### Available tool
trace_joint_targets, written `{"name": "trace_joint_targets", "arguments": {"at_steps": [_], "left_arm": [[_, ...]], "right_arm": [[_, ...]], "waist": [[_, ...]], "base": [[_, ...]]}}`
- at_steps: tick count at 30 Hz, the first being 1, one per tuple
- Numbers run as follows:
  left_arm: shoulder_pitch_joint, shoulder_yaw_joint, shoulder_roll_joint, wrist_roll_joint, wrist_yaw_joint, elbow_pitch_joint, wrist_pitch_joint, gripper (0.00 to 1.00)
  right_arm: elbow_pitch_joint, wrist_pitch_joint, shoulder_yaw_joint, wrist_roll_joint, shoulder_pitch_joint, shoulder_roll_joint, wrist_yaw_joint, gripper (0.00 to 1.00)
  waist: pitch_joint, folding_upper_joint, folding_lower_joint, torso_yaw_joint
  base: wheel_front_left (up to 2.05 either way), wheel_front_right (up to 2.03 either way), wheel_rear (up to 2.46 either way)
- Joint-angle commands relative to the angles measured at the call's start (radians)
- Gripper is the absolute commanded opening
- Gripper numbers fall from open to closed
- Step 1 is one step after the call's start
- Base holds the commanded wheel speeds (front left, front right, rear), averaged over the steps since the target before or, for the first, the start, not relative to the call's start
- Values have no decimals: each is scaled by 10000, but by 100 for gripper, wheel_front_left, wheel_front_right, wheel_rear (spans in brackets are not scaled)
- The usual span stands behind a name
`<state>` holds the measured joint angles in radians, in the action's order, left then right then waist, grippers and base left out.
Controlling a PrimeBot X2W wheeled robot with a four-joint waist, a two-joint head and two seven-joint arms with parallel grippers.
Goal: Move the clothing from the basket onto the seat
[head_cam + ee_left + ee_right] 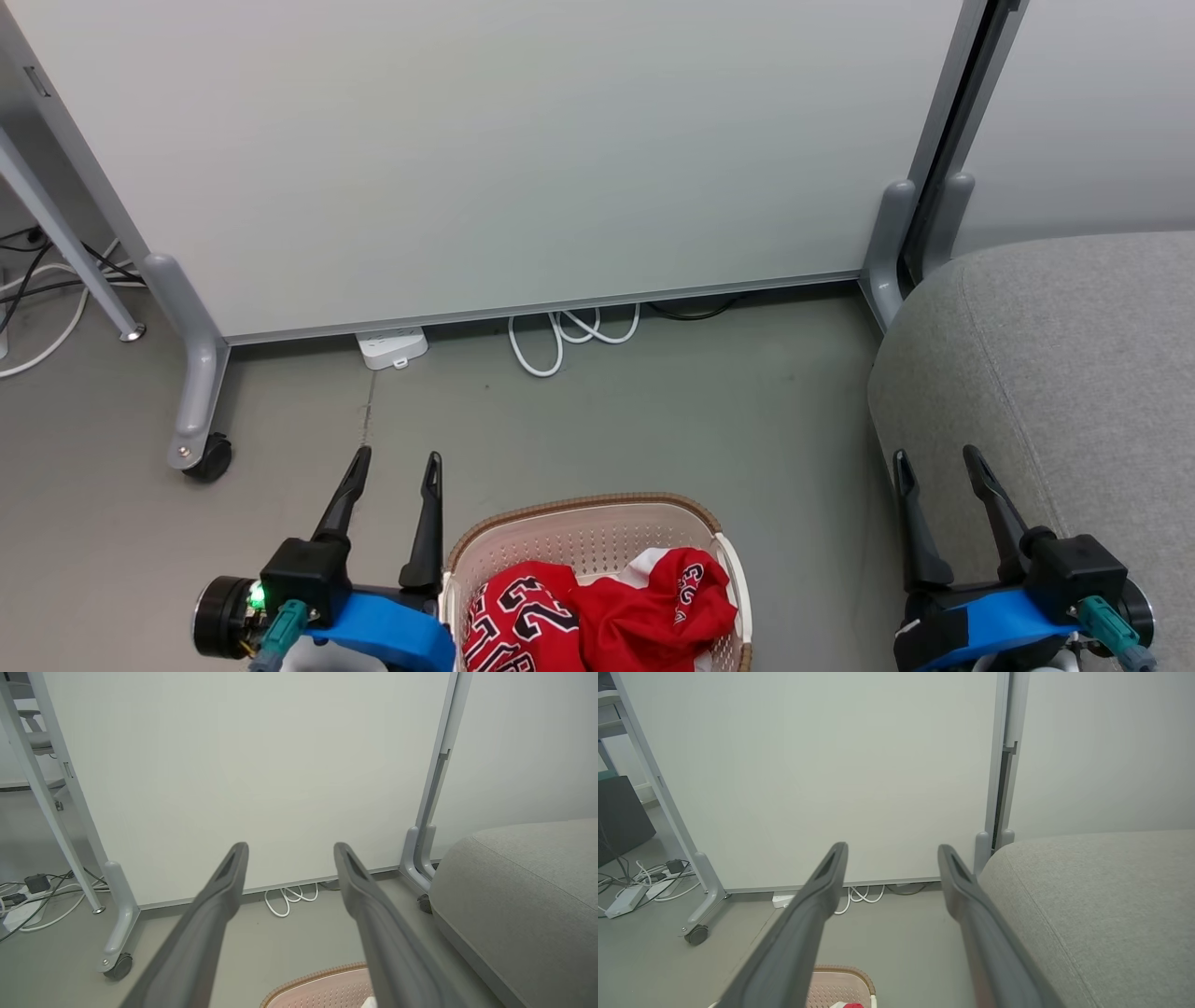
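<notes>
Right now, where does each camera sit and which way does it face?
Head view: on the head, looking forward and down at the basket of clothing; left gripper and right gripper show at the bottom corners.
Left wrist view: on the left wrist, facing along its two fingers toward the white panel.
Right wrist view: on the right wrist, along its own fingers, seat at right.
Shared: both wrist views catch panel, seat, basket rim, white cable.

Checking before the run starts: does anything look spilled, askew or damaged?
Nothing stands out. The basket sits upright on the floor, clothing bunched inside; the seat looks intact; the left claw and right claw are open and empty. A white cable lies coiled by the partition.
</notes>
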<state>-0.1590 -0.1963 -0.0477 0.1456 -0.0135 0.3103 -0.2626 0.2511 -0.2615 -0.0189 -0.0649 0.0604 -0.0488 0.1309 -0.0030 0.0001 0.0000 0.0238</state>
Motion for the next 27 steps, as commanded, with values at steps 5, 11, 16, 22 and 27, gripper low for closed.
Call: {"name": "trace_joint_targets", "arguments": {"at_steps": [5,11,16,22,27], "left_arm": [[-469,-243,-48,-295,304,306,-35,100],[-1363,-672,-47,-704,743,980,-35,100],[-2334,-1154,-64,-1066,1053,1814,-35,100],[-3486,-1976,-141,-1421,1309,3061,-33,100],[-4441,-2783,-244,-1574,1407,4184,-33,100]], "right_arm": [[-10,-56,11,-13,188,-28,-3,100],[-140,-54,-53,21,441,-28,-3,100],[-289,-56,-145,158,898,-29,-3,100],[-481,-56,-260,97,1500,-72,-3,100],[-635,-54,-354,7,1998,-97,-3,100]], "waist": [[166,-1,0,-70],[651,-1,0,-348],[1354,-1,0,-740],[2386,-1,0,-1239],[3293,-1,0,-1604]], "base": [[0,0,0],[0,0,0],[0,0,0],[0,0,0],[0,0,0]]}}
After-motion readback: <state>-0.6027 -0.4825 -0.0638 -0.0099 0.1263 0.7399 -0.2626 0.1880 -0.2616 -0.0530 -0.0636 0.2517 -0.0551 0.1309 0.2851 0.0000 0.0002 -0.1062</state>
